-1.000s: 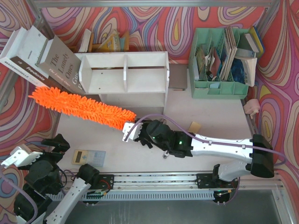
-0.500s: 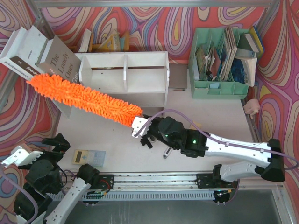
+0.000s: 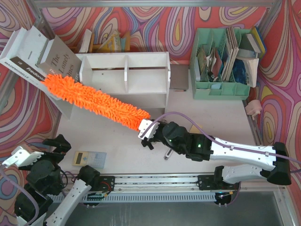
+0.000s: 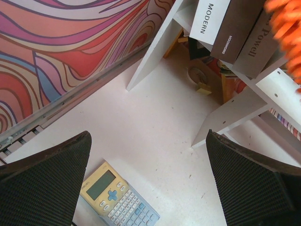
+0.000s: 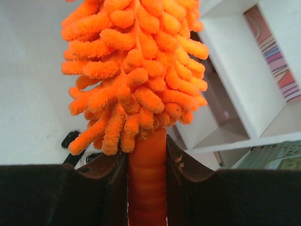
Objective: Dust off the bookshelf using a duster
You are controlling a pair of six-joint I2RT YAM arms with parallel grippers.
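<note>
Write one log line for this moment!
right gripper: shut on duster | duster: angled over left side of bookshelf | left gripper: open

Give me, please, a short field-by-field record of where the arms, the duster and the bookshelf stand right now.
Duster: slanted across the front left of the bookshelf, tip by the leaning books
Right gripper: shut on the duster's orange handle
Left gripper: open, holding nothing, near the calculator
</note>
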